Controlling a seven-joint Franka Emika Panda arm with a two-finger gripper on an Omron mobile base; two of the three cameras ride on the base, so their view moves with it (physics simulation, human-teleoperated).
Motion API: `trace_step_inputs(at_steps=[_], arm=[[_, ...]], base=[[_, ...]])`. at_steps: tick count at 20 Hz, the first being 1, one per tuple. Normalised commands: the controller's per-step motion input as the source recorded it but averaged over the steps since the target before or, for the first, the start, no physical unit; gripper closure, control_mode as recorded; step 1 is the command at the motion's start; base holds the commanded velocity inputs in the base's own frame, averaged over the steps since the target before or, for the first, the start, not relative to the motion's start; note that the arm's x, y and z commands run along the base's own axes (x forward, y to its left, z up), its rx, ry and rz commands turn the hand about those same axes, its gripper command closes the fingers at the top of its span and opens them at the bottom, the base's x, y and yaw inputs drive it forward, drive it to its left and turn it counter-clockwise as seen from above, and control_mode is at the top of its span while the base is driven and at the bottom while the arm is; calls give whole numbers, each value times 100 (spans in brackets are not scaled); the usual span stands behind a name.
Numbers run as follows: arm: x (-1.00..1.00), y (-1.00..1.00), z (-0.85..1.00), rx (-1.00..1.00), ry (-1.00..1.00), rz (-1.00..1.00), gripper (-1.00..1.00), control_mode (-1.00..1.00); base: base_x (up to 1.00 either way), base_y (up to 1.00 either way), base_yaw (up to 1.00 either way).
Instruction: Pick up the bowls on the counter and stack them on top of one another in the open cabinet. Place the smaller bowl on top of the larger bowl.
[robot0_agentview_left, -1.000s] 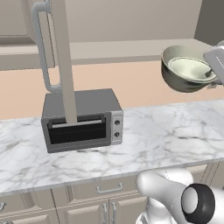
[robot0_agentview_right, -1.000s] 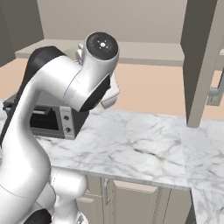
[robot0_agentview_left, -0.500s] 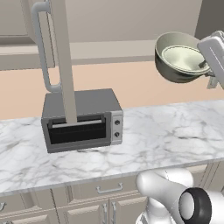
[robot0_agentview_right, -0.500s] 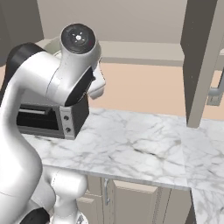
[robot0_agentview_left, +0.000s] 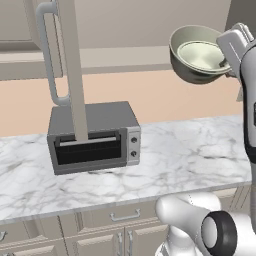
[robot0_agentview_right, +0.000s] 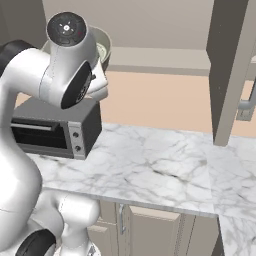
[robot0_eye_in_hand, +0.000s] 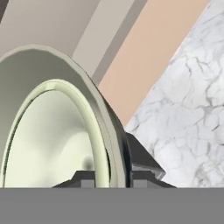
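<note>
Your hand (robot0_eye_in_hand: 113, 178) is pinched narrowly on the rim of the bowl (robot0_agentview_left: 199, 54), held high above the tabletop (robot0_agentview_left: 165, 155), up and right of the toaster oven (robot0_agentview_left: 92, 136). Treat it as rigid, smooth-glazed, likely breakable; the one-sided rim hold may let it pivot, so keep it level.

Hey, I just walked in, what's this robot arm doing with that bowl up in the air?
The white arm is holding a bowl in its claw, pinched by the rim, with one finger inside and one outside. The bowl is tilted and sits high above the marble counter, about level with the cabinet shelf. The cabinet door stands open in front of the grey toaster oven. The bowl has not been set down on the shelf yet.
</note>
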Motion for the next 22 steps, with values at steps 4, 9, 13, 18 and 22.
trace_step_inputs(at_steps=[4, 9, 13, 18, 22], arm=[[16, 15, 25, 0, 0, -7, 100, -100], [19, 14, 18, 0, 0, -7, 100, -100], [25, 14, 8, 1, 0, -6, 100, -100], [32, 12, 3, 3, 0, -5, 100, -100], [36, 7, 4, 5, 0, -5, 100, -100]], base=[[0, 0, 0], [0, 0, 0], [0, 0, 0], [0, 0, 0], [0, 0, 0]])
